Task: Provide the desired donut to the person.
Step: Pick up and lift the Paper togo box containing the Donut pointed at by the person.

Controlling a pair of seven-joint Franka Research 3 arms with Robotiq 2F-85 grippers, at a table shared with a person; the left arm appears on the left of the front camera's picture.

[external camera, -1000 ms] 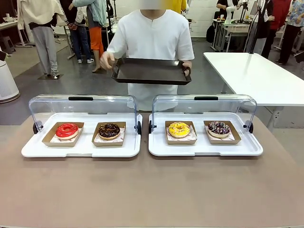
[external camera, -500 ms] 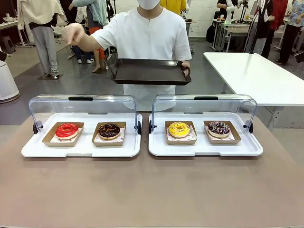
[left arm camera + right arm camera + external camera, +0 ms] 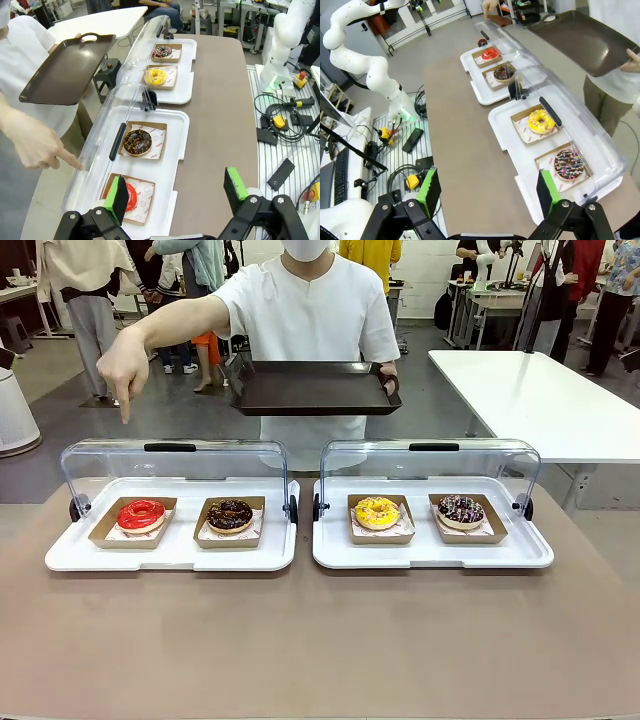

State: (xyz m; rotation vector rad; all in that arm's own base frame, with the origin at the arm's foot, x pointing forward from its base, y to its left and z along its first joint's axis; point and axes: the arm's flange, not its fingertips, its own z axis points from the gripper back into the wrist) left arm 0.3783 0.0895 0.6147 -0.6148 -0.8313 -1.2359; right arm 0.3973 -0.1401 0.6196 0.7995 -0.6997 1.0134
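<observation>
Left gripper (image 3: pixel 176 192) and right gripper (image 3: pixel 488 192) both hang with fingers spread wide, nothing held. Red glazed ring donut (image 3: pixel 141 513) sits in its brown card tray (image 3: pixel 105 533), far left. The white-shirted person's hand (image 3: pixel 125 365) points down at it, dark rectangular serving tray (image 3: pixel 315 388) held alongside.

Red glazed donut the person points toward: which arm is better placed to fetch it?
Left. The person's hand points down above the red glazed ring donut, leftmost in the row, and the open left gripper faces it closely.
</observation>
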